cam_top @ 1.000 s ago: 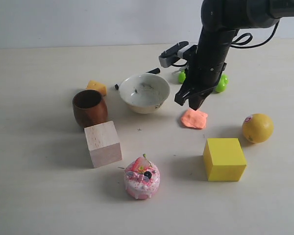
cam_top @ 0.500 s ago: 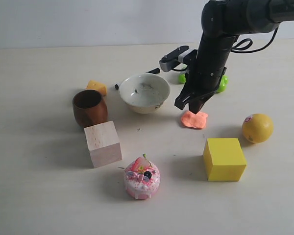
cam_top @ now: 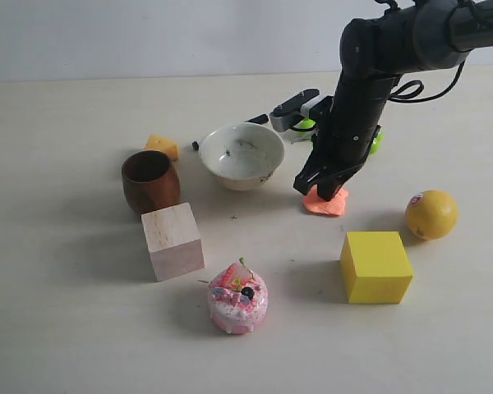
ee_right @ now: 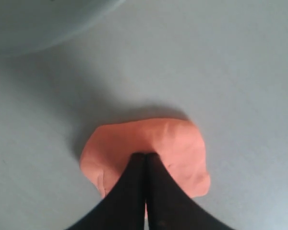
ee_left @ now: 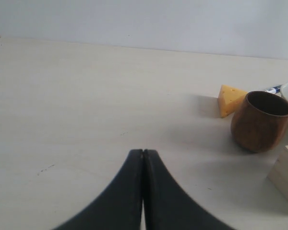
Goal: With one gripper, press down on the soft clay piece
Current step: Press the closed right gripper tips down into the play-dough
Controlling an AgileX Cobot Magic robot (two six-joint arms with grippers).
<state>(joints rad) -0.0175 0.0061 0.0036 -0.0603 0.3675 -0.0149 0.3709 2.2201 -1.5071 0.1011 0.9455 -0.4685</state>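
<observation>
The soft clay piece (cam_top: 327, 203) (ee_right: 177, 143) is a flat salmon-orange blob lying on the table between the white bowl and the yellow cube. My right gripper (cam_top: 322, 192) (ee_right: 145, 155) is shut, and its joined black fingertips rest on the middle of the clay, pointing down from the dark arm. Part of the clay is hidden under the fingers. My left gripper (ee_left: 143, 152) is shut with nothing in it, high over bare table well away from the clay; it does not show in the exterior view.
A white bowl (cam_top: 242, 155), brown wooden cup (cam_top: 150, 180), cheese-like wedge (cam_top: 162, 146), pale wooden block (cam_top: 172, 240) and pink cake toy (cam_top: 238, 298) sit left of the clay. Yellow cube (cam_top: 375, 267) and yellow fruit (cam_top: 431, 214) lie right. Green balls (cam_top: 375, 139) are behind the arm.
The right gripper has come down from just above the clay's back edge onto the clay, its tips now touching it. The left gripper's earlier position is not shown.
</observation>
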